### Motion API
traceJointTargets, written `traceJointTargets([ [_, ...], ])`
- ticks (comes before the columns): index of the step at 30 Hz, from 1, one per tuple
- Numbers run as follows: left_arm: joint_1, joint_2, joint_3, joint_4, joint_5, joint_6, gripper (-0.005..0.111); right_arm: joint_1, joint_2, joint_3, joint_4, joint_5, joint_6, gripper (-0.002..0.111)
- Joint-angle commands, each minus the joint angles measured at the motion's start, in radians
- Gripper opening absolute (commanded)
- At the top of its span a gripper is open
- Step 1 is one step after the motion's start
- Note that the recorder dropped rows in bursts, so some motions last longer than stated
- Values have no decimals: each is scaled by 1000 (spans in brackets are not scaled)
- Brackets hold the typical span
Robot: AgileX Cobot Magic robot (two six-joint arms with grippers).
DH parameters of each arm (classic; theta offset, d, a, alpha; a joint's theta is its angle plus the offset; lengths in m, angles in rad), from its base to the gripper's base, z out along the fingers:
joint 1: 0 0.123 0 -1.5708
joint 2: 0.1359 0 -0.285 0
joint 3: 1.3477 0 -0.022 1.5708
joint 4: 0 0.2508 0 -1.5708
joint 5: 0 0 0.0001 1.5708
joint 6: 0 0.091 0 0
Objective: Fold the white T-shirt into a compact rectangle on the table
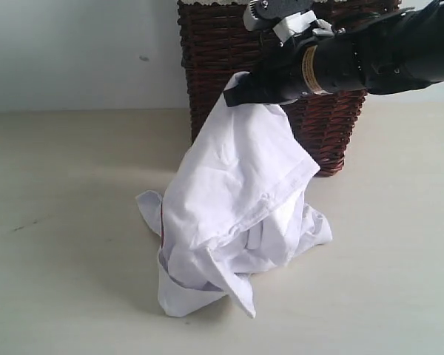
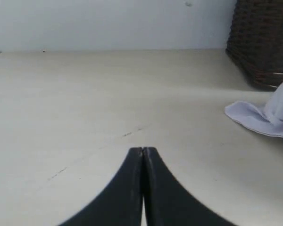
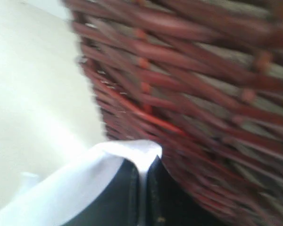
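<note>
Our left gripper (image 2: pixel 142 151) is shut tight. Its two black fingers press flat together, and we have nothing in them. It hangs well above the bare table (image 2: pixel 85 94), on the left side, well apart from the white T-shirt (image 2: pixel 254 117). From there we can see only a small corner of the cloth, lying flat on the table off to the right.

In the middle, the white T-shirt (image 1: pixel 237 200) is not folded. Its top part is pulled up in the air, and its bottom part sits in a crumpled heap on the table. One flap sticks out to the left, and one pointy bit lies nearest to us. A thin red line shows at the left edge of the heap.

Our right gripper (image 1: pixel 235 95) reaches in from the right, up high. It is closed on the top of the T-shirt, with a bit of white cloth pinched between its fingers. Just behind it stands a dark brown basket (image 1: pixel 207 66), on the far side of the table. The hanging cloth hides part of the basket's front.
</note>
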Motion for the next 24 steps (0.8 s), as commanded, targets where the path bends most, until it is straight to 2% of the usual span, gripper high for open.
traceJointTargets([
  [1, 4, -4, 0, 3, -6, 1, 0, 0, -96, 71, -18, -93, 48, 0],
  [5, 4, -4, 0, 3, -6, 1, 0, 0, -248, 216, -18, -132, -22, 0],
  [10, 4, -4, 0, 3, -6, 1, 0, 0, -454, 284, -18, -132, -66, 0],
  [12, 4, -4, 0, 3, -6, 1, 0, 0, -525, 293, -18, -108, -73, 0],
  [15, 4, -4, 0, 3, -6, 1, 0, 0, -726, 346, -18, 25, -73, 0],
  [21, 4, -4, 0, 3, -6, 1, 0, 0, -853, 437, -18, 90, -133, 0],
  [23, 4, -4, 0, 3, -6, 1, 0, 0, -847, 482, -18, 87, -113, 5],
  [24, 4, -4, 0, 3, -6, 1, 0, 0, -828, 504, -18, 77, -106, 17],
])
